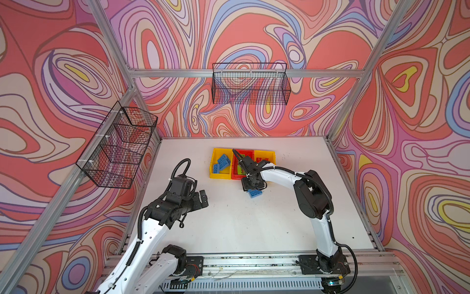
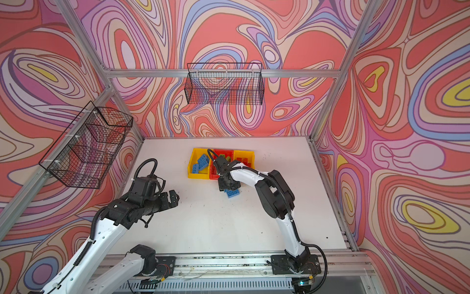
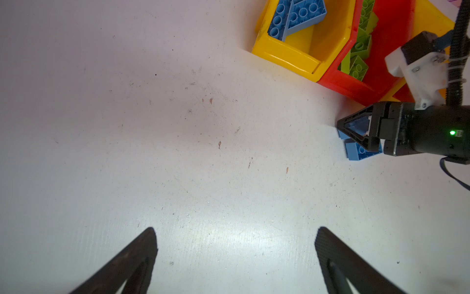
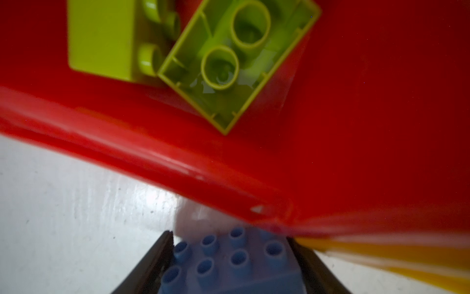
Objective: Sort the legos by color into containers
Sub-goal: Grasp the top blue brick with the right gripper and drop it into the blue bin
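Sorting nearly complete: blue legos (image 1: 223,161) in left yellow container (image 1: 220,176), green legos (image 3: 360,48) in red container (image 3: 338,85), red legos (image 2: 243,160) in right yellow container (image 1: 264,152). Two loose blue legos (image 3: 361,152) remaining on surface (image 1: 254,229) beside red container; right tool (image 4: 230,236) astride one, clamping uncertain. Left tool (image 3: 236,230) apart, empty.
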`<state>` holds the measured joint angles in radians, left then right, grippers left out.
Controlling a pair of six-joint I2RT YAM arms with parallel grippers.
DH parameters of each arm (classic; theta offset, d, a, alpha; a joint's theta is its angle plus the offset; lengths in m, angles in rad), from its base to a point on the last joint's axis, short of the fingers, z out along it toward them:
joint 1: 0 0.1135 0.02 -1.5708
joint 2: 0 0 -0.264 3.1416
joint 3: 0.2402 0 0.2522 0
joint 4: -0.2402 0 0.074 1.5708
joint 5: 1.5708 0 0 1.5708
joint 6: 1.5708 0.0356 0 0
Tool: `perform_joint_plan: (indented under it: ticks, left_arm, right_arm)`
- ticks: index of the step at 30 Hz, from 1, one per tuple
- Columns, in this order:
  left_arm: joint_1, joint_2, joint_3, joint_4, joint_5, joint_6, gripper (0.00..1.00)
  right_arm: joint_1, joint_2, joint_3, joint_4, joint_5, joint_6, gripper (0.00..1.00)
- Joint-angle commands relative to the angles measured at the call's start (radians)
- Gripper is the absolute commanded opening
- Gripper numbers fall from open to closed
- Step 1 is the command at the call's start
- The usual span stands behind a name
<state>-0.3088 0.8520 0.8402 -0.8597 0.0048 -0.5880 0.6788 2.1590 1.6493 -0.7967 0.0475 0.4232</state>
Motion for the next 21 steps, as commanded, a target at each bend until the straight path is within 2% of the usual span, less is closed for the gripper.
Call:
perform_joint_plan:
  ticks: [1, 8, 16, 21]
  left_arm:
    - [-0.004, 0.005, -0.012, -0.002, -0.022, -0.021, 1.0]
    - [-0.003, 0.01, -0.009, -0.004, -0.04, -0.027, 1.0]
    - [-0.002, 0.025, 0.027, -0.018, -0.083, -0.029, 1.0]
    - [-0.002, 0.05, 0.067, -0.048, -0.109, -0.015, 1.0]
  right_arm:
    - [0.017, -0.067, 0.07, -0.028, -0.039, 0.027, 0.49]
    - [0.025, 0.004, 0.359, -0.059, -0.111, 0.048, 0.49]
    - [0.024, 0.23, 0.758, -0.038, -0.176, 0.032, 0.5]
    - [0.016, 0.291, 0.77, 0.073, -0.192, 0.029, 0.5]
